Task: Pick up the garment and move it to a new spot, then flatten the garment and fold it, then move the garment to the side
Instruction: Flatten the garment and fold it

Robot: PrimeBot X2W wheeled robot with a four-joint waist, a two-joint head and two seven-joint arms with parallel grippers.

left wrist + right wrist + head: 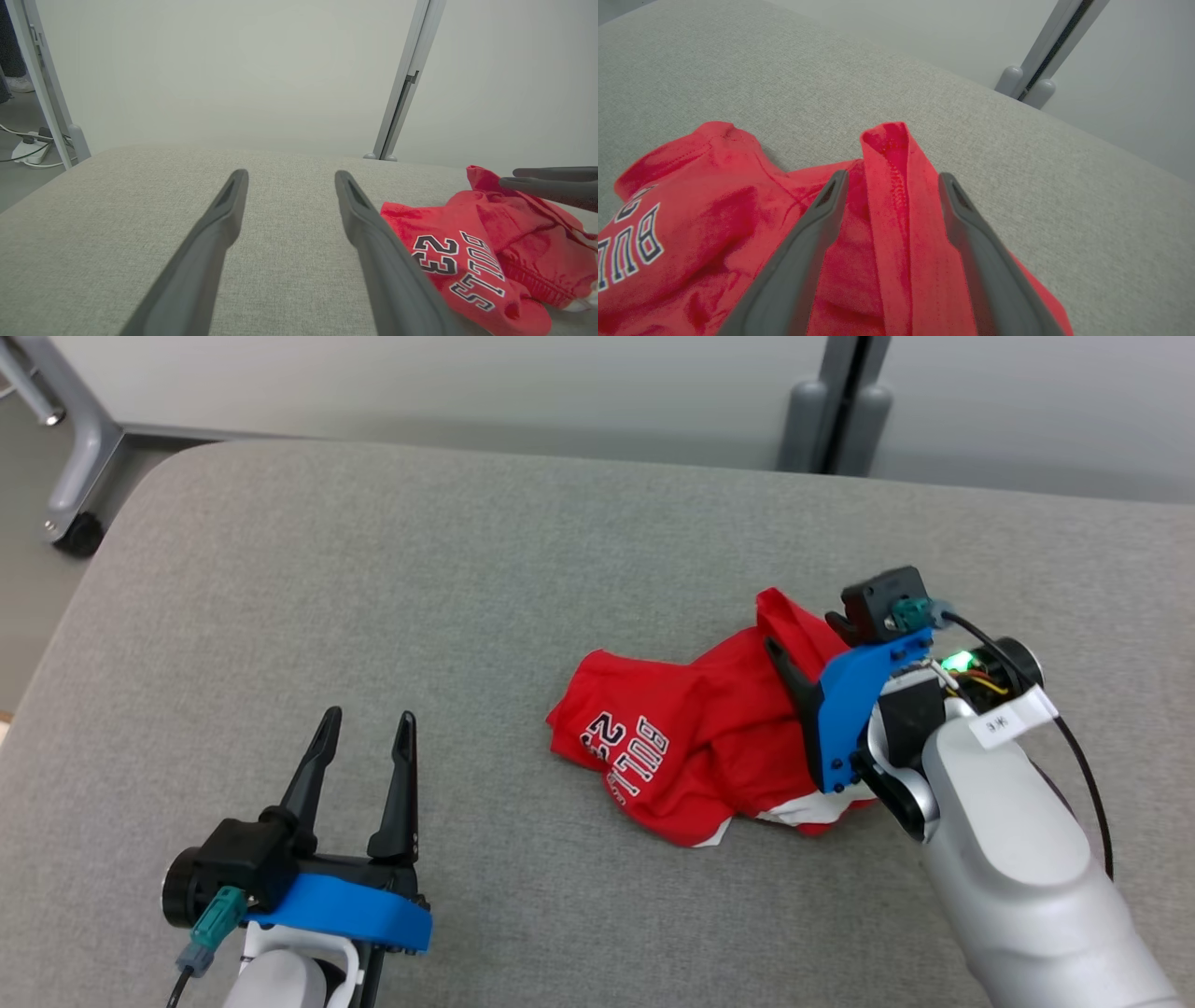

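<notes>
**Fingers parted over a crumpled red garment**

At the right gripper [893, 175]: both dark fingers spread wide, clamped on nothing. Between them, a raised fold of the red garment [672, 747], stitched hem uppermost, running from near the finger roots out just past the tips. Touching the inner faces of the fingers or not: cannot tell. More bunched red cloth beneath the gripper and off to the left of it, toward the other arm, with white, dark-outlined lettering on that far part. A little white trim beside the wrist, at the garment's near edge.

At the left gripper [367, 717]: fingers likewise apart, empty, low over the bare grey padded surface [373, 569]. Garment to the right of this gripper, clear of it, not touching. From the left wrist, lettering "BULLS 23" legible just past the right-hand finger, and beyond the heap the other arm's fingers [551, 184] lying level over the red cloth.

Ahead of both grippers, past the far edge of the surface: pale wall panels and a grey post [831, 411].
</notes>
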